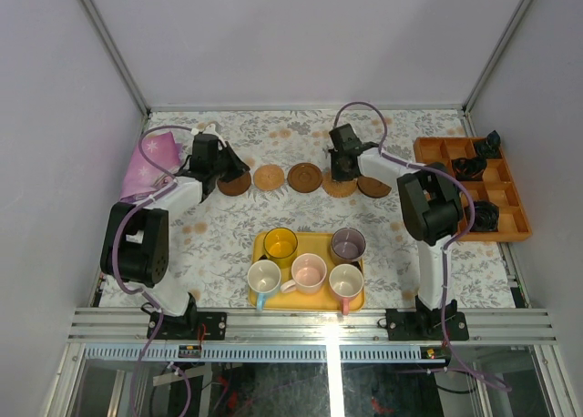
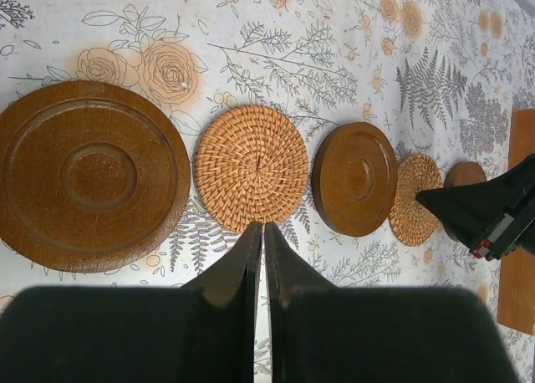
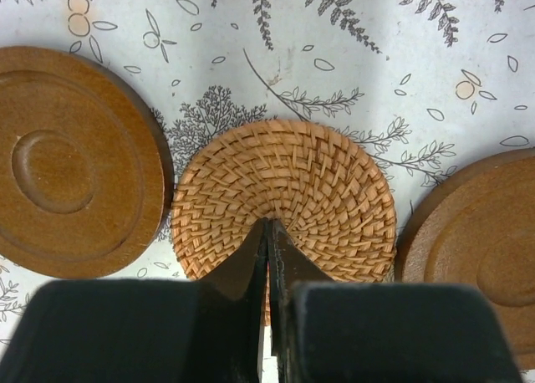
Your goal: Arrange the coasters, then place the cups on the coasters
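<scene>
- five coasters lie in one row across the far half of the tabletop, roughly parallel to its far edge. from the left they are the leftmost dark coaster [image 1: 234, 184], left woven coaster [image 1: 270, 177], middle dark coaster [image 1: 304, 177], right woven coaster [image 1: 340, 189] and rightmost dark coaster [image 1: 373, 187].
- each coaster lies flat, just beside its neighbour, with only narrow strips of the floral tablecloth [image 1: 219, 244] between them.
- the left gripper [image 2: 258, 228] is at the left end of the row. its fingers are pressed together with nothing between them, and the tips point at the near rim of the left woven coaster.
- the right gripper [image 3: 268, 224] is over the right woven coaster. its fingers are together and empty, the tips over the woven surface, with a dark coaster close on either side. i cannot tell whether the tips touch the weave.
- a yellow tray [image 1: 310, 301] sits at the middle of the near edge and holds all five cups upright.
- the translucent yellow cup [image 1: 281, 244] and grey-purple cup [image 1: 348, 244] stand in the tray's far row.
- the white cup with a blue handle [image 1: 264, 276] and two pale pink cups [image 1: 309, 272] stand in its near row.
- an orange compartment tray [image 1: 428, 149] lies along the right edge with small black objects [image 1: 470, 167] in some cells.
- a pink cloth [image 1: 150, 162] lies at the left edge.
</scene>
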Robot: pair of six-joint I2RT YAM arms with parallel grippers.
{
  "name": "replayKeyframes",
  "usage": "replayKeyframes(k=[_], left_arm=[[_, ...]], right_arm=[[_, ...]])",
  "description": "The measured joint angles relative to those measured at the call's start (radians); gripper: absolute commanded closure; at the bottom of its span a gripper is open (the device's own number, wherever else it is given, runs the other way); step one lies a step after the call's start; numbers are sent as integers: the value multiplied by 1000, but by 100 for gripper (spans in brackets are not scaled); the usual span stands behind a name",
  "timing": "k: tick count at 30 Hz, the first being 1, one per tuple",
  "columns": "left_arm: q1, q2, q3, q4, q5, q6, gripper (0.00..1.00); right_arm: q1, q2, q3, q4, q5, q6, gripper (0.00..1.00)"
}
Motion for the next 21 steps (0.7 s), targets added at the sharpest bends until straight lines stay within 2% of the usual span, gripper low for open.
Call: replayKeyframes(k=[21], left_arm=[[0,10,-13,11,1,-1,96]], right_arm=[[-46,6,-6,27,-16,32,100]])
